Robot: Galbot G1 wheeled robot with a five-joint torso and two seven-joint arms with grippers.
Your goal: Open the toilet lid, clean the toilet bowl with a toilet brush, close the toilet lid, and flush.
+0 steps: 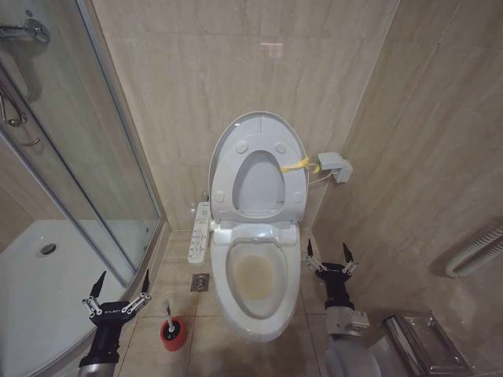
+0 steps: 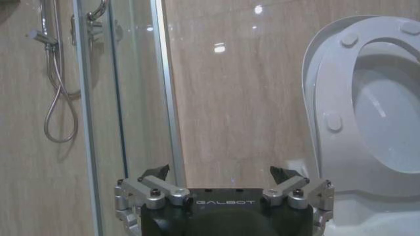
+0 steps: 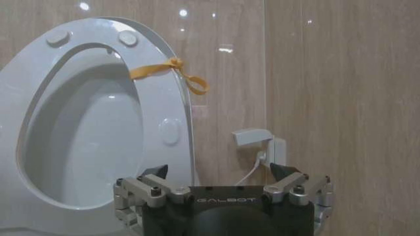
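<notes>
1. Your toilet lid stands raised against the wall, seat up with it; the bowl is exposed.
2. The brush sits in its red cup left of the bowl.
3. Your left gripper hovers beside the cup, jaws wide, empty.
4. Your right gripper hangs right of the bowl, jaws wide, empty.

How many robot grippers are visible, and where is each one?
2. The left gripper, open, is near the round red cup holder; the right gripper, open, is beside the white ceramic toilet bowl.

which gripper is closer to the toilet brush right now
Left. The left gripper hovers open just beside the toilet brush; the right gripper is across the toilet bowl.
</notes>
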